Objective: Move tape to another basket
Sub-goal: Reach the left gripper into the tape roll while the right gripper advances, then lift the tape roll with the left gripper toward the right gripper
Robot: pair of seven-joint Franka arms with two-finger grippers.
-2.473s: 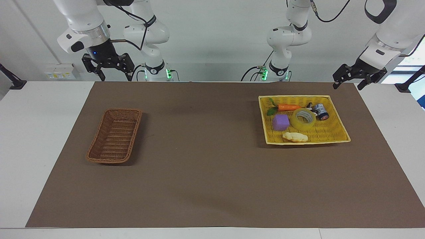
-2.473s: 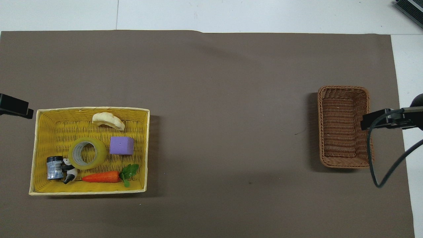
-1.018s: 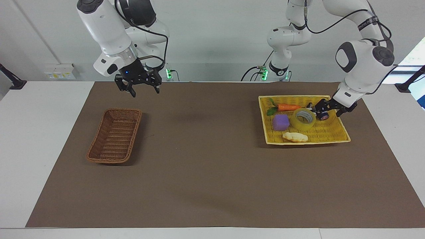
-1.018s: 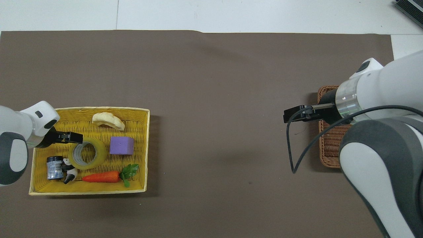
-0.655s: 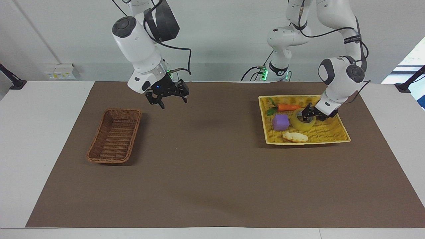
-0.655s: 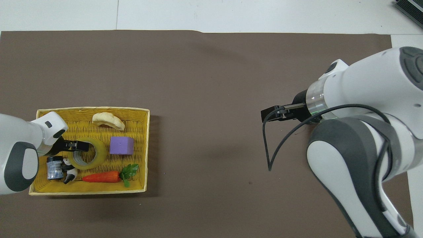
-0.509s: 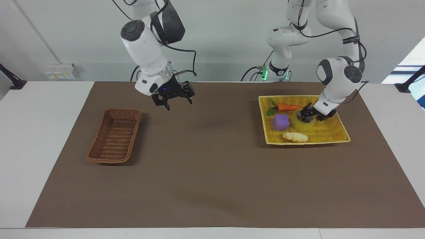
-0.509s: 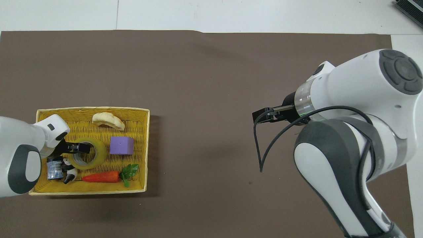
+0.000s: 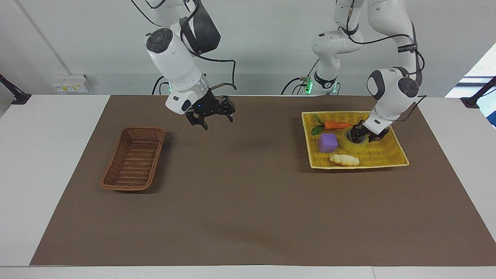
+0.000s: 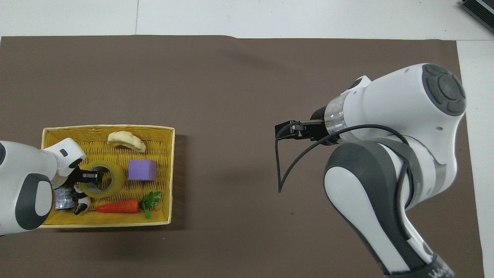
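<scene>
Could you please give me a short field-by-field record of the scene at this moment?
tape: the tape lies flat in the yellow tray, beside the purple cube
left gripper: the left gripper is down at the tape's rim, one finger over its core
right gripper: the right gripper is open, in the air over the brown mat
basket: the basket holds nothing, at the right arm's end
also in tray: carrot, pale bread piece
</scene>
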